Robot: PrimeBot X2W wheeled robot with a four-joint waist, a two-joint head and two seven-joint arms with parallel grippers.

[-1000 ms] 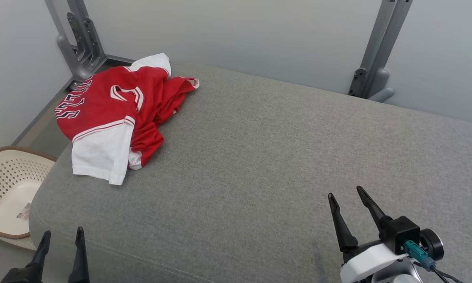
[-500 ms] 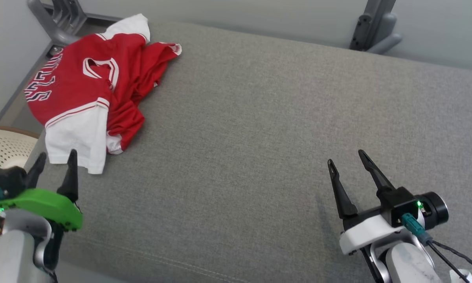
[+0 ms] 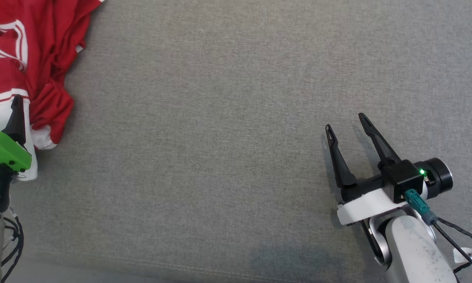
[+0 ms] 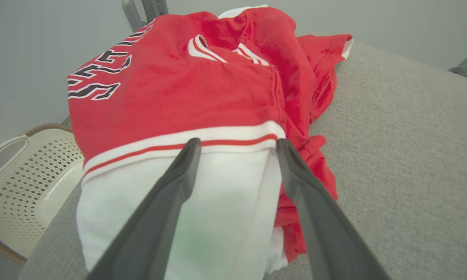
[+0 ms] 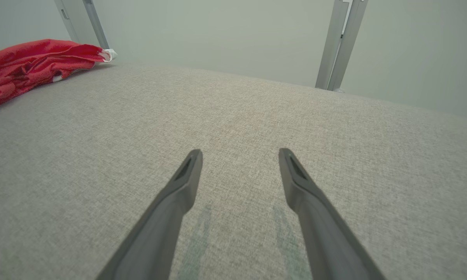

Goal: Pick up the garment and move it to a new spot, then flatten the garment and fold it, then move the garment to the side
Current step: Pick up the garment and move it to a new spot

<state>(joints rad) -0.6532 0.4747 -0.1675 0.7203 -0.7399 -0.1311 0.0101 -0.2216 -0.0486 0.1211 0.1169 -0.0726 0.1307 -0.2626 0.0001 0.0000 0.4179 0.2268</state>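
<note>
Left gripper point(image 4: 238, 143) advanced over garment point(image 4: 171, 89) (spread wide); right gripper point(image 3: 346, 122) wide | left wrist view: basket point(image 4: 19, 175)

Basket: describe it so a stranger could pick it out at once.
Start at the grey cushion. Off its edge, below the red jersey, sits the basket. It is cream, with a perforated wall and a brown rim, unlike the soft cloth nearby.

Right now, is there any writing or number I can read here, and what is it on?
"S", it seems: the end one of the black, white-edged letters across the red shirt; the rest lie sideways and creased, unreadable.
Nothing else here carries readable writing.
</note>
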